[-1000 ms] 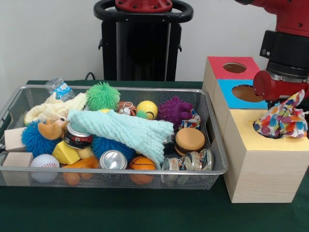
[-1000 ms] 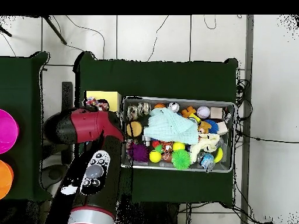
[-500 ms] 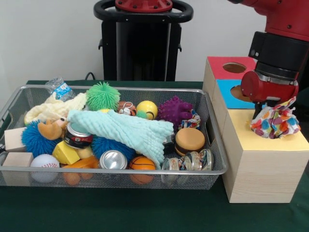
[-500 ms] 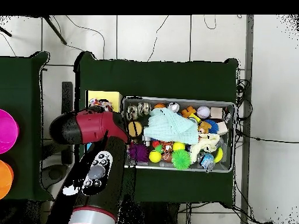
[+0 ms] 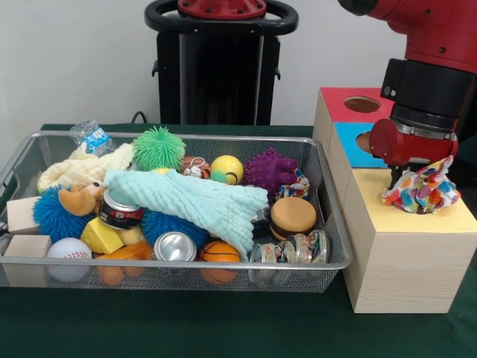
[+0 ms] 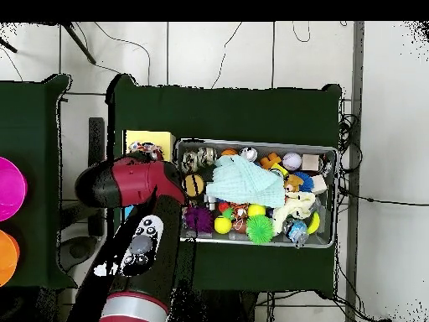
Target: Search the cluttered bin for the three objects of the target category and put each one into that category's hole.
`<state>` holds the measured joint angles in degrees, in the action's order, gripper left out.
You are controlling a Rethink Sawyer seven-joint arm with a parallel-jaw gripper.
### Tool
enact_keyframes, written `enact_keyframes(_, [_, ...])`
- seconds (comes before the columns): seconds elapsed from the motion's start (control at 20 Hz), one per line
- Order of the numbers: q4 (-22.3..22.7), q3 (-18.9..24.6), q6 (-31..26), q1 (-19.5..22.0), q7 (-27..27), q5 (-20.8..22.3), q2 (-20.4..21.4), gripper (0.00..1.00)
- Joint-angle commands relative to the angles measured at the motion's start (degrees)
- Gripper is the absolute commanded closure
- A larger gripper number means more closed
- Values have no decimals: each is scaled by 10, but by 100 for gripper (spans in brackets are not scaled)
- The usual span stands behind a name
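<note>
My gripper [image 5: 414,179] hangs over the yellow-topped box [image 5: 384,218] and is shut on a polka-dot cloth [image 5: 426,194], which bunches on the yellow top. The cloth covers the hole. In the overhead view the cloth [image 6: 147,152] peeks out beside my red arm at the yellow box [image 6: 147,137]. A second polka-dot cloth [image 5: 297,186] lies in the wire-mesh bin [image 5: 179,263] between a purple spiky ball [image 5: 270,168] and a burger toy [image 5: 293,215]. A third one is not visible.
The blue-topped box [image 5: 350,142] and red-topped box [image 5: 339,104] stand behind the yellow one. The bin holds a mint-green cloth [image 5: 201,201], a cream knitted cloth [image 5: 82,168], balls, cans and wooden blocks. The pedestal [image 5: 220,63] stands behind the bin.
My arm has moved slightly left in the front view, over the yellow box, and the polka-dot cloth has shifted left with it and sunk lower on the top.
</note>
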<state>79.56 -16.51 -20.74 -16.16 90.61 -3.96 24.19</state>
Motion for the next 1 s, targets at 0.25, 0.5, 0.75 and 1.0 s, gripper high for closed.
enact_keyframes(0.25, [45,32,49,55,77,33,-56,100])
enact_keyframes(0.5, [44,38,49,62,73,32,-70,100])
enact_keyframes(0.75, [43,35,27,59,73,25,-76,100])
enact_keyframes(1.0, [41,39,4,59,71,19,-76,100])
